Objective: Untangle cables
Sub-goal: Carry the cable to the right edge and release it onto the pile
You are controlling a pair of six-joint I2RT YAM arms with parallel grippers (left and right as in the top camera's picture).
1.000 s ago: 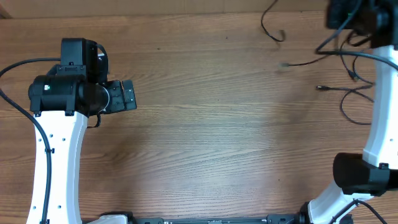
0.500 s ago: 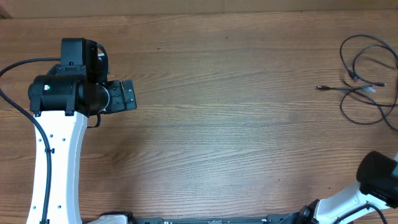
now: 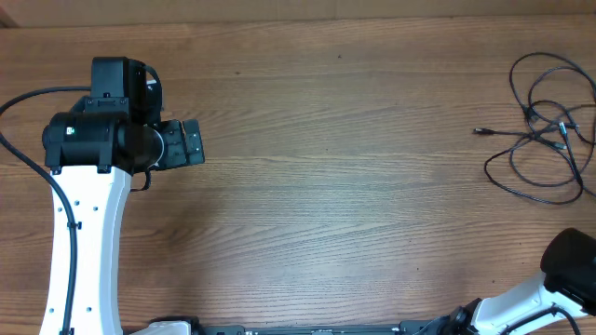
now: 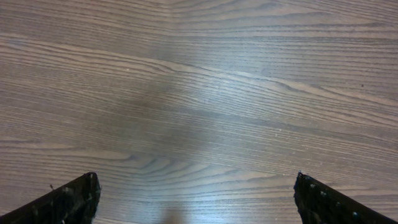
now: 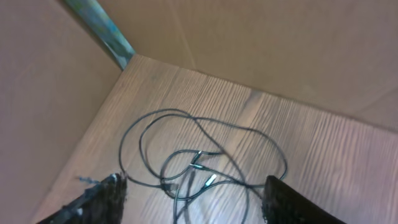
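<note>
1. What changed: a second ago the right arm [image 3: 570,270] was up over the far right corner with the cables hanging off it. Now it is pulled back to the near right corner, and the cables [image 3: 545,130] lie dropped on the bench [image 3: 354,186].
2. In the wrist view the right fingers [image 5: 102,199] stand spread apart with nothing between them. The cables [image 5: 199,162] lie ahead on the wood, clear of them, so they are released.
3. The left fingers [image 4: 68,199] are wide open over bare wood. The left arm [image 3: 93,140] has not moved and sits by the left edge.
4. Meaning: we read this as one lift-and-drop pass finished. The pile lies wider and looser than half a second ago, but strands still cross, so the task is not done. We judge another pick is needed.
5. Where: the cables sit against the right edge, in the far half toward the far right corner. They partly run out of the overhead view on that side.
6. Look: thin black cords lie in several loose overlapping loops, with the crossings bunched in the middle.
7. One plug [image 3: 480,131] end sticks out straight toward the bench centre. The wrist view shows a few small plug tips [image 5: 208,180] among the crossings.
8. We cannot tell how many cords there are.
</note>
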